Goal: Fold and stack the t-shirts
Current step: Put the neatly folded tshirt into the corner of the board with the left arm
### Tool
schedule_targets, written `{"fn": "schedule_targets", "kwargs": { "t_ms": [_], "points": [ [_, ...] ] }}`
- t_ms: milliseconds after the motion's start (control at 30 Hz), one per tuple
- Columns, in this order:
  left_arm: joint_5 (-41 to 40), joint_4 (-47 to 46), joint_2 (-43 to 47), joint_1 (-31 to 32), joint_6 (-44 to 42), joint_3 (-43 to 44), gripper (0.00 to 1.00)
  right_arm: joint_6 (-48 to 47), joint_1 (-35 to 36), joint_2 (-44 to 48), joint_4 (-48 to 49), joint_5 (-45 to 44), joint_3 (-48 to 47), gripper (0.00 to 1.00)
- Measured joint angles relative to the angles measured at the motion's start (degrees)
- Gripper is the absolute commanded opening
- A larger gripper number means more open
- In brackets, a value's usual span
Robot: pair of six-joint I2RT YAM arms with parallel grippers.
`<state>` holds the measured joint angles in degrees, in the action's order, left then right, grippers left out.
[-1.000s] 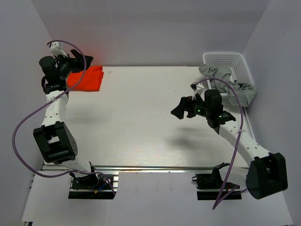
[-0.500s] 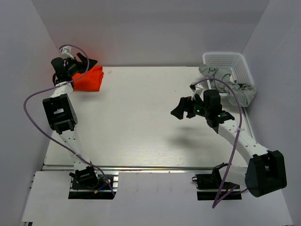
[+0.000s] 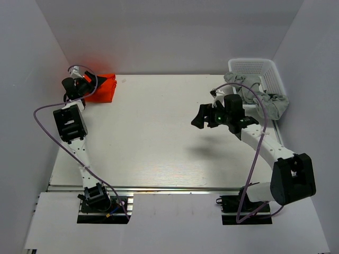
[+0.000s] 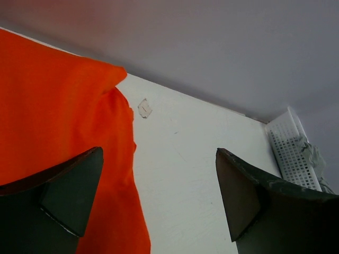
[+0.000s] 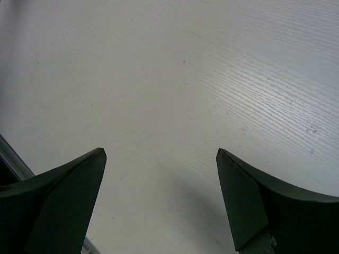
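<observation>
The orange-red t-shirt [image 3: 103, 89] lies as a compact, soft bundle at the far left corner of the worktop [image 3: 148, 132], its near edge rounded and faintly creased. The left pincer [image 4: 159, 152] hangs over it, its dark wedge-shaped fingers [image 4: 69, 196] spread wide with nothing between them. One finger is over the cloth and the other over bare board; whether either touches cannot be told. Pale grey t-shirts [image 3: 273, 103] slump in crumpled rolls over the rim of the white plastic lattice basket [image 3: 251, 66] at the far right. The right pincer [image 5: 159, 153] hovers above the matt, finely grained white worktop, gaping wide and empty.
</observation>
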<state>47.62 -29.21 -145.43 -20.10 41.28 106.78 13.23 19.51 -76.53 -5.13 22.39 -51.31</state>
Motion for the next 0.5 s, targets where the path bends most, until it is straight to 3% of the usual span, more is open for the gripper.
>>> {"fn": "schedule_targets", "kwargs": {
  "t_ms": [500],
  "points": [
    [-2.51,1.40,-4.35,-2.19,1.38,2.91,0.96,0.11,0.00,-5.07,-1.11,0.24,-3.02,0.90]
  ]
}}
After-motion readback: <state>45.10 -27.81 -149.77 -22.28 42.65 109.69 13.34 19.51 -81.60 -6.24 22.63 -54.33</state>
